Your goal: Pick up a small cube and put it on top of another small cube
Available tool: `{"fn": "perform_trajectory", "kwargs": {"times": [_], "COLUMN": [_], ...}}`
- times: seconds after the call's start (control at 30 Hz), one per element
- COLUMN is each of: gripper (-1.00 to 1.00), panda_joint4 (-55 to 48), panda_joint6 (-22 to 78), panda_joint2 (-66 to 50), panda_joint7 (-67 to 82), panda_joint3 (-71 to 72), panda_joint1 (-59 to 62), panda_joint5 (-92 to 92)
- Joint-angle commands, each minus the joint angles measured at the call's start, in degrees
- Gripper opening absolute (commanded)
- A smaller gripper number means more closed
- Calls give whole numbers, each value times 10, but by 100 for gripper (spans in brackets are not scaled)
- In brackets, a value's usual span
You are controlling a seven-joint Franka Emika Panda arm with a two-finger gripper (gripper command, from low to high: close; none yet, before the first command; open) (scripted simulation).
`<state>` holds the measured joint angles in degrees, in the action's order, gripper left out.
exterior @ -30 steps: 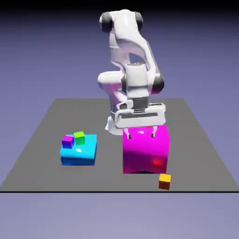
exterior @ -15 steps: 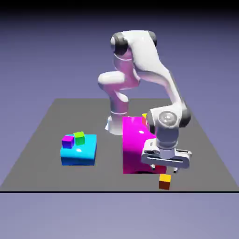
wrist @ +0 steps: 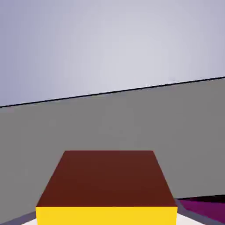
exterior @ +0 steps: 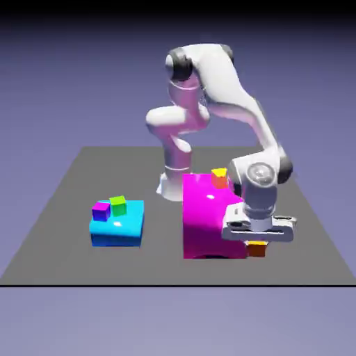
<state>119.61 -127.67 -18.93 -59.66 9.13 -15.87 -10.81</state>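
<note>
Exterior view. Grey table (exterior: 83,201) across the middle of the frame, blue-violet backdrop behind. White arm (exterior: 222,90) rising from top middle, bending down toward the lower right. Gripper (exterior: 256,243) low at the lower right, just right of the big magenta block (exterior: 208,222), hand body hiding most of the fingers. Small cube (exterior: 257,249) peeking out orange directly beneath the hand, only a sliver showing, at the block's lower right corner; cannot tell here whether resting on the table or lifted. Another small cube (exterior: 220,178) sitting on the magenta block's top, toward its back right edge, yellow top and orange side visible, partly behind the wrist. Cyan block (exterior: 117,224) at the left of the frame, well apart from the magenta one; purple cube (exterior: 101,210) and green cube (exterior: 118,204) side by side on its top, touching or nearly so.

Hand view. Small cube (wrist: 107,186) filling the bottom middle of the frame, large: dark red face spread above, yellow face in a band along the bottom edge. Fingertips hidden by it. Jaws pressed in on this cube, pinching it. Grey table beyond, backdrop over the upper part, horizon tilted. Strip of magenta at the lower right corner.
</note>
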Motion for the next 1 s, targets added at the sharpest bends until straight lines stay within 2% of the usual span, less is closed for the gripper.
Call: {"fn": "perform_trajectory", "kwargs": {"times": [0.0,0.17,0.77,0.83,0.97], "gripper": [-100,-100,-100,-100,-100], "panda_joint4": [10,61,234,234,314], "panda_joint6": [9,57,255,256,157], "panda_joint2": [21,125,486,487,467], "panda_joint7": [23,139,469,467,461], "panda_joint3": [14,72,-31,-42,-45], "panda_joint1": [4,20,-80,-86,-81], "panda_joint5": [1,4,154,159,167]}}
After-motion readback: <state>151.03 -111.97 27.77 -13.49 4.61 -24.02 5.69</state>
